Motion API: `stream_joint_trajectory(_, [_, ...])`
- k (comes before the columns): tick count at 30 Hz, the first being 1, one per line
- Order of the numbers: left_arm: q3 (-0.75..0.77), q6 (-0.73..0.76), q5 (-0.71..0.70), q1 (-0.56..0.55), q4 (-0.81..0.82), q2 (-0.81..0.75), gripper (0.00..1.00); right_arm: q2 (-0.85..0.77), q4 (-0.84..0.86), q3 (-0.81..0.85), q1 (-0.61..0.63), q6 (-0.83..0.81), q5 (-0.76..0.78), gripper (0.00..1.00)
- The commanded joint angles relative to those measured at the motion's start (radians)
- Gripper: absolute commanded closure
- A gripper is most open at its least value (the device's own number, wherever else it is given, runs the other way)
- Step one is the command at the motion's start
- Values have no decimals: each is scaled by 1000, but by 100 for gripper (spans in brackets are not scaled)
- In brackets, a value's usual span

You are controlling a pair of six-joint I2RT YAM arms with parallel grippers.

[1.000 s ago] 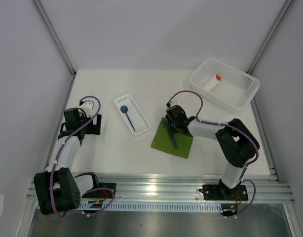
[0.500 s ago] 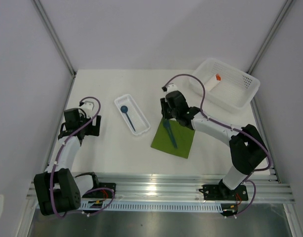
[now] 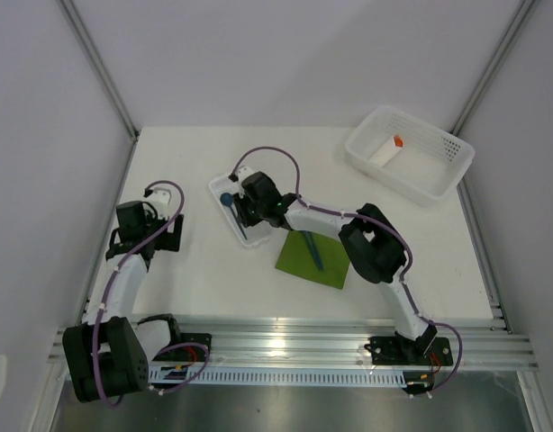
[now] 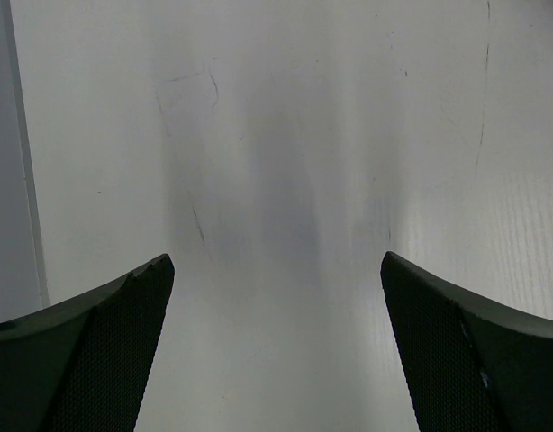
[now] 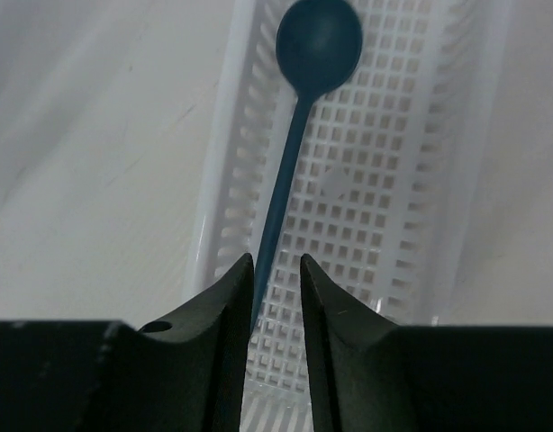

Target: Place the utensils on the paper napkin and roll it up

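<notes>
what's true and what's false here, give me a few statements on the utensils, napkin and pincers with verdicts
1. The fork lies on the napkin. True.
2. The spoon lies on the napkin. False: it is in the tray.
3. The left pincer is open over bare table. True.
4. The right pincer is over the napkin. False: it is over the tray, its fingers either side of the spoon's handle.
5. The basket is empty. False: it holds a white piece with an orange tip.
</notes>
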Motion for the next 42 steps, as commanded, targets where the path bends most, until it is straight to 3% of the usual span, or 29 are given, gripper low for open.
stream_joint_trajectory(1, [1, 10, -17, 9, 13, 21, 1, 25, -5, 64, 17, -21, -63, 69])
stream_joint_trajectory(13, [-2, 17, -25, 7, 31, 32, 1, 147, -67, 154, 60, -30, 11, 67])
stream_joint_trajectory(20, [-4, 25, -30, 9, 42, 46, 0, 193, -171, 191, 83, -30, 168, 69])
stream_joint_trajectory(22, [-7, 25, -30, 9, 44, 51, 0, 195, -183, 177, 83, -15, 193, 72])
stream_joint_trajectory(26, [-6, 27, -30, 9, 45, 49, 0, 175, -162, 133, 83, 5, 214, 89])
stream_joint_trajectory(32, [-6, 28, -28, 9, 45, 44, 1, 109, -131, 104, 83, 49, 219, 100])
stream_joint_trajectory(42, [-7, 28, -20, 9, 44, 41, 0, -41, 39, 18, 47, 149, 153, 100])
